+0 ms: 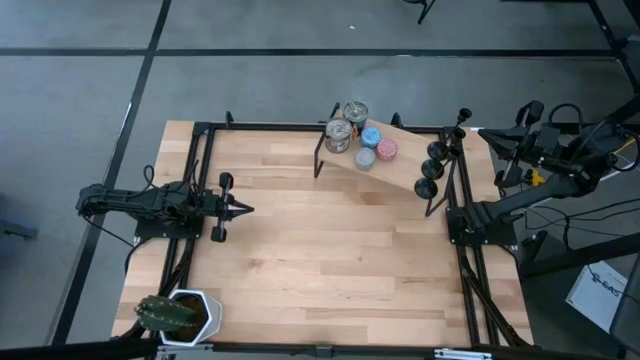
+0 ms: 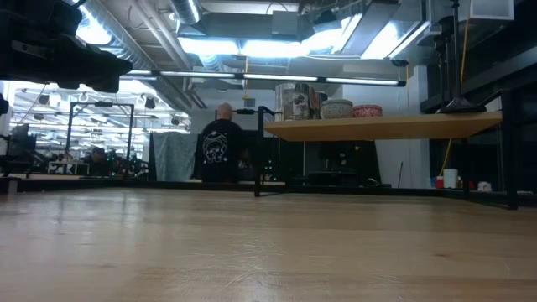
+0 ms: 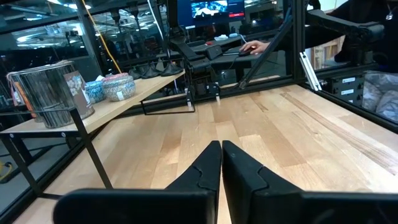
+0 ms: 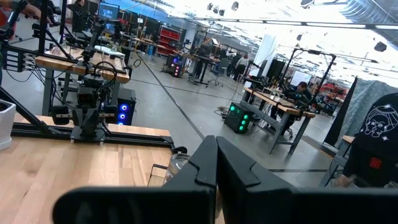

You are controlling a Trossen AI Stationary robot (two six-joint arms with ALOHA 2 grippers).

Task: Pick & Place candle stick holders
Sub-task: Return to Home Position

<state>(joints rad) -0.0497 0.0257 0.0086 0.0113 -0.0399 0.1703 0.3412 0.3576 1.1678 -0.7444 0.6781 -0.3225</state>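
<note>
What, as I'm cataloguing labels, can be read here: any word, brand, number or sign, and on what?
Nothing reads legibly.
The metal can: label blurred.
The paper sheet: print too small.
The monitor: too small to read.
The person's shirt: a graphic, no words.

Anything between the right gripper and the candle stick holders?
Nothing visible. The candle stick holders stand at the shelf's right end, nearest the right gripper; the cans and discs sit beyond them.
</note>
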